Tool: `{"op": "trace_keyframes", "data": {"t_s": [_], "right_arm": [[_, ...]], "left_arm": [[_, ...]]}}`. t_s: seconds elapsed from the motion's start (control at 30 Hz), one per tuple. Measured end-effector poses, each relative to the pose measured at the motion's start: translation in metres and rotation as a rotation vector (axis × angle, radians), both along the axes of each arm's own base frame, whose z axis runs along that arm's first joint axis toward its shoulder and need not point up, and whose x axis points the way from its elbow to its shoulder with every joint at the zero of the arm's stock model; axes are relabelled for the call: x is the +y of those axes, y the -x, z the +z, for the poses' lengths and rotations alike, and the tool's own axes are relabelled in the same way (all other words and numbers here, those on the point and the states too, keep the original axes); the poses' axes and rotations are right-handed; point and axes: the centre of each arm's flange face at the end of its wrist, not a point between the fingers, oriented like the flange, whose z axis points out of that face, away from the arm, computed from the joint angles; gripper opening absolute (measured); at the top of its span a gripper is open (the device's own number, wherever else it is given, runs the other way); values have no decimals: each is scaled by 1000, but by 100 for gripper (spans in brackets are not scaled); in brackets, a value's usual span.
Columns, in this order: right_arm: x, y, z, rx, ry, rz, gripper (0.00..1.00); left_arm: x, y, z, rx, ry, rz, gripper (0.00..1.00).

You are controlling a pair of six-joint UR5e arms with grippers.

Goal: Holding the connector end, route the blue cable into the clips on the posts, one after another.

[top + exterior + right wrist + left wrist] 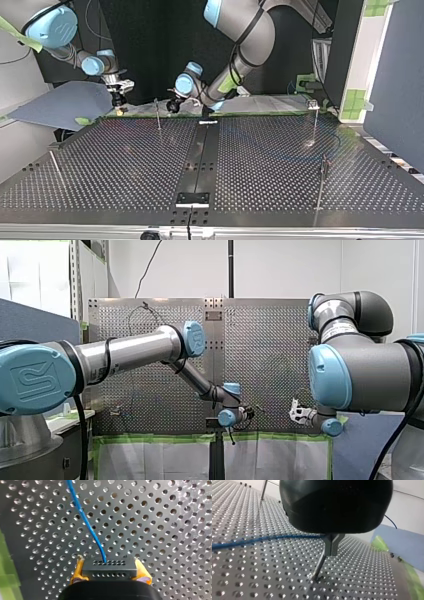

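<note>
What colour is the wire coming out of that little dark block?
Blue. The wire shows best in the right wrist view, leaving the block.

4 posts point(158, 115) stand on the surface point(125, 165) in the top view: 2 toward the far edge, 2 nearer. My left hand point(174, 105) hangs just right of the far left post, my right hand point(118, 99) further left. The connector point(109, 569) sits in my right hand, the cable point(86, 520) running ahead over the surface.
</note>
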Motion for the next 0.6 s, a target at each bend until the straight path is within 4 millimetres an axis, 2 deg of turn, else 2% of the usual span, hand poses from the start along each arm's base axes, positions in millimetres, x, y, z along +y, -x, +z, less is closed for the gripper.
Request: {"op": "trace_keyframes", "data": {"t_s": [0.33, 0.6], "right_arm": [[-15, -2, 9, -5, 24, 2, 0], [-19, -4, 12, -7, 36, 8, 0]], "left_arm": [[9, -11, 2, -8, -2, 25, 0], [10, -11, 2, -41, -58, 68, 0]]}}
